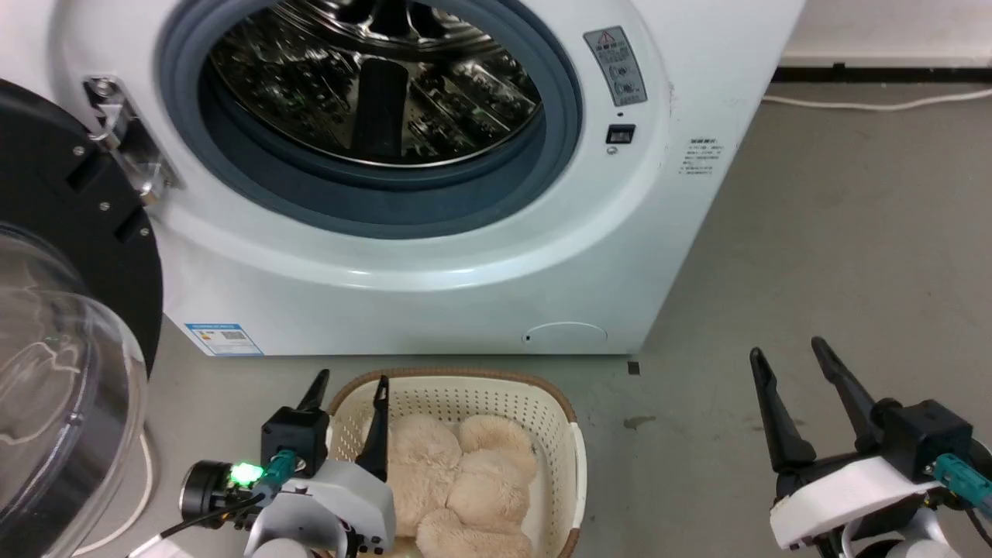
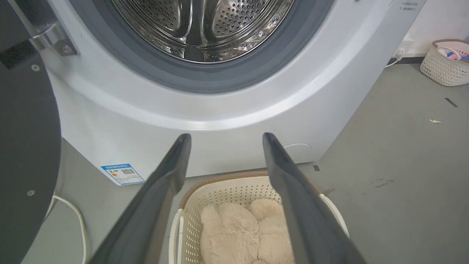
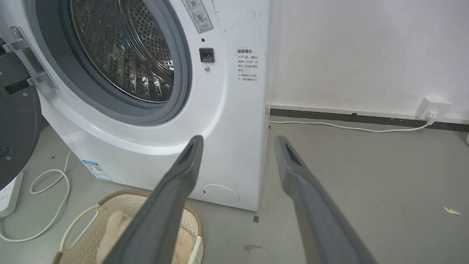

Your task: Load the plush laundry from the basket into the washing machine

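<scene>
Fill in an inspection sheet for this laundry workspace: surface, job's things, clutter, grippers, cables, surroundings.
Surface: grey floor, a few dark stains beside the basket.
Job's things: plush laundry lies in the basket before the washing machine; door swung open, drum showing bare steel.
Clutter: yellowish scrap on the floor; second basket holding coloured items by the wall.
Grippers: left gripper open, over the basket's left rim; right gripper open, over bare floor, holding nothing.
Cables: white cable along the skirting to a wall socket; looped white cable and power strip left of the washing machine.
Surroundings: white wall, dark skirting.
</scene>
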Available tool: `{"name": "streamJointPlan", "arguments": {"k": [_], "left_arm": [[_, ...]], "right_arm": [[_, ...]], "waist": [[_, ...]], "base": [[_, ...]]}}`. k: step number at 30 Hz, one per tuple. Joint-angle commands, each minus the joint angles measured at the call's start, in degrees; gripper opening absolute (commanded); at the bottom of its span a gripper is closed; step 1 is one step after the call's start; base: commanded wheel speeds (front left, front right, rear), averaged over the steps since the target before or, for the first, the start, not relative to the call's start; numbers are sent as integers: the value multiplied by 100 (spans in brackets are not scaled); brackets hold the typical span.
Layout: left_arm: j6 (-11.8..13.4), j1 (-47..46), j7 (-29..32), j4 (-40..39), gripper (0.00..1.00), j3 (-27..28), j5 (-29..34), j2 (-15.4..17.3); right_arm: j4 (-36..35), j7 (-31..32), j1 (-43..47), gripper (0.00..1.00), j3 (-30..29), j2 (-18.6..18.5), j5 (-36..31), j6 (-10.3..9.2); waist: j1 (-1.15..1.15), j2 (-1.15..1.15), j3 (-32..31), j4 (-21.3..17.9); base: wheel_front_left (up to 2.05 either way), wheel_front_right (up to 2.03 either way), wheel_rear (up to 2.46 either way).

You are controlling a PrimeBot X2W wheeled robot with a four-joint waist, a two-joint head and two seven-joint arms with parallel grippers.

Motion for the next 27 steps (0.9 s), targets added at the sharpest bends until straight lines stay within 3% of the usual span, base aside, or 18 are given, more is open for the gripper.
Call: {"name": "streamJointPlan", "arguments": {"k": [1,27], "left_arm": [[-38,-128,-48,129,100,-55,-18,38],[-263,-1187,-153,2317,100,-380,-380,268]], "right_arm": [[-38,-60,-127,100,-17,0,81,1],[-13,-372,-474,100,-149,0,624,2]], "waist": [[-1,0,65,-44],[-1,0,988,-393]], "base": [[0,0,0],[0,0,0]]}}
